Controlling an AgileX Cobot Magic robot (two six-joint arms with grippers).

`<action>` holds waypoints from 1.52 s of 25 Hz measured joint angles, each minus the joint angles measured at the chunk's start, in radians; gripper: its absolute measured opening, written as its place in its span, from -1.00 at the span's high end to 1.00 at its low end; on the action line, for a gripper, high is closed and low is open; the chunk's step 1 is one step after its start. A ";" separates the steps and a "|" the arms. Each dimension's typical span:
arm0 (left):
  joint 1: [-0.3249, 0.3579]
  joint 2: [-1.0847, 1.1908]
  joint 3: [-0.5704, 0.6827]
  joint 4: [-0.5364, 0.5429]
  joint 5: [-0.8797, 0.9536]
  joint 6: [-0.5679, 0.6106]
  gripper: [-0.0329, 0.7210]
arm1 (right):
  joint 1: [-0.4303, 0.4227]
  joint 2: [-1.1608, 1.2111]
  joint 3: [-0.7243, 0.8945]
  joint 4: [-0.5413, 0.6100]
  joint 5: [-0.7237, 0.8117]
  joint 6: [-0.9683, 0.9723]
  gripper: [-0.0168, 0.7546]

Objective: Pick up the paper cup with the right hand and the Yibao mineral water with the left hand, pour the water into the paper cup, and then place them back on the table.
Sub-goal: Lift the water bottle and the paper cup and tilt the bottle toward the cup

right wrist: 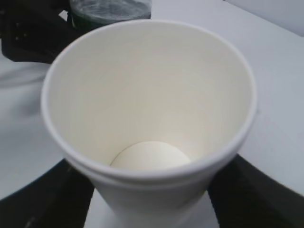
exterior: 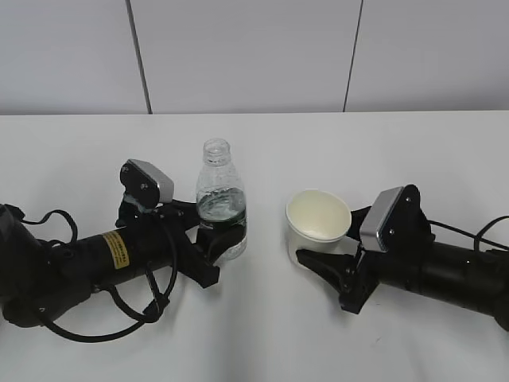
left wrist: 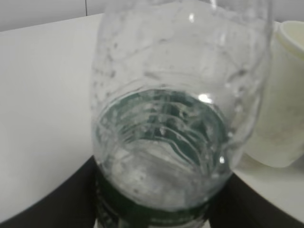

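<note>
The Yibao mineral water bottle (exterior: 220, 203) stands upright and uncapped on the white table (exterior: 262, 334), with a dark green label and water in its lower half. My left gripper (exterior: 216, 256) is closing on its lower part. In the left wrist view the bottle (left wrist: 175, 109) fills the frame and black fingers (left wrist: 42, 199) are at both of its sides. The cream-white paper cup (exterior: 318, 223) stands right of the bottle, empty. My right gripper (exterior: 338, 251) is shut on its lower wall. In the right wrist view the cup (right wrist: 147, 95) sits between the fingers (right wrist: 38, 199).
A pale wall with dark seams (exterior: 139, 56) stands behind the table's far edge. Black cables (exterior: 103, 318) loop beside the left arm. The cup shows at the right edge of the left wrist view (left wrist: 285, 95). The bottle's middle shows behind the cup in the right wrist view (right wrist: 109, 9).
</note>
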 joint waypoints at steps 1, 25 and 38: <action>0.000 0.000 0.000 0.000 0.000 0.000 -0.09 | 0.000 0.000 -0.015 -0.006 0.000 0.028 -0.37; 0.092 -0.113 0.000 -0.209 0.035 0.322 0.00 | 0.000 0.010 -0.414 -0.416 0.150 0.477 -0.37; 0.093 -0.191 -0.025 -0.255 0.081 0.573 0.00 | 0.015 0.018 -0.499 -0.630 0.241 0.702 -0.37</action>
